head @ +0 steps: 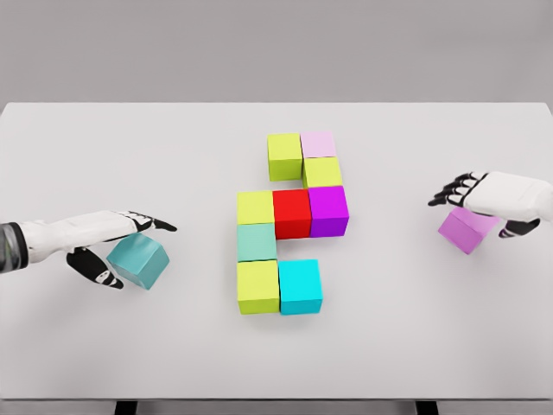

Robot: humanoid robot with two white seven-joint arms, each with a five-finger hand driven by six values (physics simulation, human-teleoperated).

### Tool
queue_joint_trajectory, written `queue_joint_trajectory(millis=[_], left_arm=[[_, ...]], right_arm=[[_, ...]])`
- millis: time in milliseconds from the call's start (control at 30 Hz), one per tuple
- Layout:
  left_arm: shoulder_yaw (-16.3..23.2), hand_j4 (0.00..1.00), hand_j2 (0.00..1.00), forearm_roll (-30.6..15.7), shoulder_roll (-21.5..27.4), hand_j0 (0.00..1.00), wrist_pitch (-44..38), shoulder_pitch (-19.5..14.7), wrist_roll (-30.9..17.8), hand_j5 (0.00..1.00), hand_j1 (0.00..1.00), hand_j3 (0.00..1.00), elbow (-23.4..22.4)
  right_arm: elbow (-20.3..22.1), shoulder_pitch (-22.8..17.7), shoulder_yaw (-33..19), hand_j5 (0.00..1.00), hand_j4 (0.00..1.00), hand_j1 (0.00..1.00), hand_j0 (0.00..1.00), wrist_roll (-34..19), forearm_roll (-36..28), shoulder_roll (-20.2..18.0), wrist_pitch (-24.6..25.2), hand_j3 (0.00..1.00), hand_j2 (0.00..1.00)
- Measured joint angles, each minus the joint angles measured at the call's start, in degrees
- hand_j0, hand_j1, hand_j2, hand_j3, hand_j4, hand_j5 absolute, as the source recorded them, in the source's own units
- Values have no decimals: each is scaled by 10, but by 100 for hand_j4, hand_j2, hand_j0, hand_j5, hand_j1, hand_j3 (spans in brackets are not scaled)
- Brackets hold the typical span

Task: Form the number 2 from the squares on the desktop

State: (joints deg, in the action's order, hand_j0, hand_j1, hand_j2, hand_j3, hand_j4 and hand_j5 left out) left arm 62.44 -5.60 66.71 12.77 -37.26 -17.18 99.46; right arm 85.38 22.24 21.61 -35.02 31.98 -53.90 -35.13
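Several coloured cubes sit joined in the table's middle: a lime cube [284, 156] and pale pink cube [318, 143] on top, a lime cube [323, 172] below, then a yellow-green [255, 207], red [291, 213] and magenta cube [328, 209] in a row, a teal-green cube [257, 242], and a lime [257, 286] and cyan cube [300, 285] at the bottom. My left hand [117, 246] is open around a tilted teal cube [138, 262] at the left. My right hand [484, 207] is open over a tilted violet cube [467, 229] at the right.
The white table [276, 363] spreads wide around the cube cluster, with its front edge near the picture's bottom and its far edge against a grey wall.
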Motion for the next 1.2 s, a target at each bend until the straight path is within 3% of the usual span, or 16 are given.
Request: queue_joint_trajectory(millis=[733, 900, 933, 1000, 1033, 1200], left_arm=[[10, 97, 97, 18, -2, 97, 0, 0, 13, 97, 97, 97, 2], [14, 90, 90, 18, -2, 90, 0, 0, 13, 90, 90, 90, 2], [14, 88, 88, 18, -3, 88, 0, 0, 13, 88, 88, 88, 2], [15, 86, 86, 18, -3, 86, 0, 0, 13, 86, 86, 86, 2], [16, 84, 84, 18, -3, 84, 0, 1, 13, 84, 84, 84, 2], [17, 79, 79, 17, -3, 79, 0, 1, 14, 79, 79, 79, 2]], right_arm=[[-11, 17, 17, 100, 100, 100, 100, 0, 42, 8, 0, 100, 100], [-11, 17, 18, 100, 100, 100, 100, 0, 50, 8, 0, 100, 100], [-11, 17, 18, 95, 95, 95, 95, 0, 50, 8, 0, 95, 95], [-11, 17, 18, 71, 71, 71, 71, 0, 51, 8, 0, 71, 71], [-11, 17, 18, 67, 67, 67, 67, 0, 51, 8, 0, 67, 67], [-10, 17, 17, 69, 69, 69, 69, 1, 54, 8, 0, 69, 69]])
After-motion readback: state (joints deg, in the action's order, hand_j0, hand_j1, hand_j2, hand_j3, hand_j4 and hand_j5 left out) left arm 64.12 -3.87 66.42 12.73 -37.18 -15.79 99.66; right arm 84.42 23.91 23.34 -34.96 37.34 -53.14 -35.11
